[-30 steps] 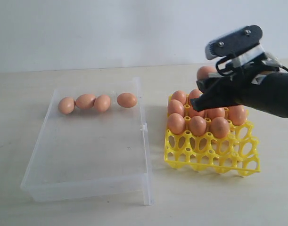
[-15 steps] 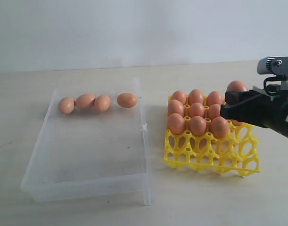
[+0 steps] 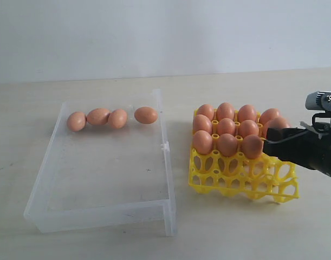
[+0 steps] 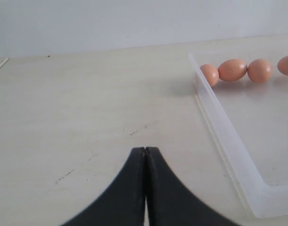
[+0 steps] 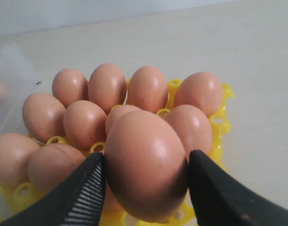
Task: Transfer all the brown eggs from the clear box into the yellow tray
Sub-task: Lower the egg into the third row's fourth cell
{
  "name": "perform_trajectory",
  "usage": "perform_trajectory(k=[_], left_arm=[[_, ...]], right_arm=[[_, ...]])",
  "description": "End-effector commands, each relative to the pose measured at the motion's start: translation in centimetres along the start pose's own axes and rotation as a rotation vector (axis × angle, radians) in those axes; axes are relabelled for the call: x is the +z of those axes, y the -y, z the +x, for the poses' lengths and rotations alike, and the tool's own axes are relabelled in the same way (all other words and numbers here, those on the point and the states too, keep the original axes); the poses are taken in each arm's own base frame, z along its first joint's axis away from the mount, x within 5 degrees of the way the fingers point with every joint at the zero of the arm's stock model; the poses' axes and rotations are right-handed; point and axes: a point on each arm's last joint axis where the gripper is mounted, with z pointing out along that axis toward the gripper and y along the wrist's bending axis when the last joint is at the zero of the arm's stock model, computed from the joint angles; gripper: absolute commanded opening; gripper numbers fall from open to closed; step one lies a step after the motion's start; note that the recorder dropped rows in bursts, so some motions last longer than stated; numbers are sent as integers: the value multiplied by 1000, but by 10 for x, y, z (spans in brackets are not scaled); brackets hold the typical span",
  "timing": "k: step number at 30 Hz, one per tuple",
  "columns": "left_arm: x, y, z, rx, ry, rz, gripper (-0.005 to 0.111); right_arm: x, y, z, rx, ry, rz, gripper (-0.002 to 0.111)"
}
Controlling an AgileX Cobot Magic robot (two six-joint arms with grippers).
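Note:
Several brown eggs [image 3: 117, 118] lie in a row at the far end of the clear box [image 3: 168, 179], also seen as eggs [image 4: 233, 69] behind the box wall [image 4: 228, 146] in the left wrist view. The yellow tray [image 3: 241, 179] holds several eggs [image 3: 226, 127] in its far rows. My right gripper [image 3: 273, 140] is shut on one brown egg [image 3: 277, 125], low over the tray's right side. In the right wrist view that egg [image 5: 146, 165] sits between the fingers [image 5: 87, 188], above the tray [image 5: 219, 132]. My left gripper [image 4: 145, 149] is shut and holds nothing, over bare table beside the box.
The tray's two near rows of cups [image 3: 252, 181] hold no eggs. The box has a small clip tab [image 3: 166, 146] on the side facing the tray. A pale wall [image 3: 154, 32] rises behind the light table.
My right gripper, with the egg in it, has swung from above the tray's far middle to the right and come down close to the tray's right side.

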Motion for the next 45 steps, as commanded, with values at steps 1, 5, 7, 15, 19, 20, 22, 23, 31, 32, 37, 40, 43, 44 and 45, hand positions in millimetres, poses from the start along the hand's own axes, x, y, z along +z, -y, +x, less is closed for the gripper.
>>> perform_trajectory(k=[1,5,7,15,19,20,22,23,31,32,37,40,43,44,45], left_arm=[[0,0,-2,1,5,-4,0],[0,0,-2,1,5,-4,0],[0,0,-2,1,5,-4,0],[0,0,-2,1,5,-4,0],[0,0,-2,1,5,-4,0],[0,0,-2,1,5,-4,0],[0,0,-2,1,5,-4,0],[0,0,-2,1,5,-4,0],[0,0,-2,1,5,-4,0],[0,0,-2,1,5,-4,0],[0,0,-2,1,5,-4,0],[0,0,-2,1,5,-4,0],[0,0,-2,1,5,-4,0],[0,0,-2,1,5,-4,0],[0,0,-2,1,5,-4,0]], right_arm=[[6,5,8,2,-11,7,0],[11,6,12,-4,-13,5,0],[13,7,16,-11,-25,8,0],[15,14,18,-65,-8,50,0],[17,16,14,-76,11,54,0],[20,16,12,-78,16,54,0],[27,17,8,-84,19,49,0],[28,17,9,-82,7,52,0],[29,15,14,-110,-41,25,0],[29,15,15,-108,-48,29,0],[29,15,15,-106,-48,29,5],[28,16,17,-101,-71,35,51],[28,19,19,-84,-108,66,81],[26,18,18,-95,-109,66,81],[21,17,10,-127,-101,67,81]])
